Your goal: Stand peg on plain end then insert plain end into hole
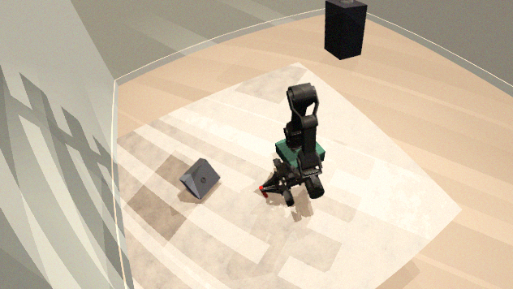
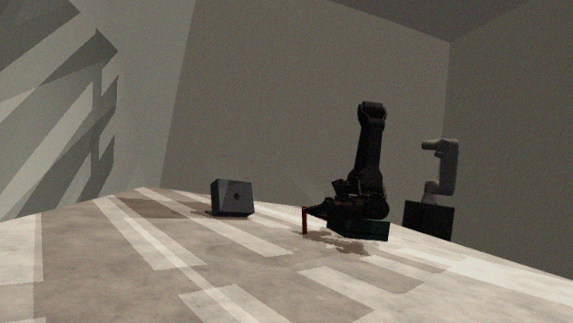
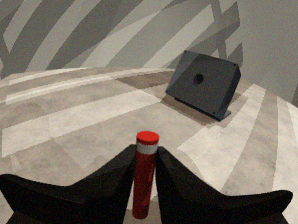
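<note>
While my fingers (image 1: 265,188) (image 2: 306,210) pinch the upright peg (image 1: 265,193) (image 2: 304,220) (image 3: 144,182) near its banded top, I should seat its foot flat before loosening evenly. The holed block (image 1: 209,172) (image 2: 242,206) (image 3: 212,87) waits apart, at left in the top view.

Matte black arm, chunky joints (image 1: 302,95) (image 2: 373,112).

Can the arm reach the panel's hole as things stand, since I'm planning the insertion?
Probably, with a move: nothing visible stands between the peg and the hole, though reach is hard to judge.
</note>
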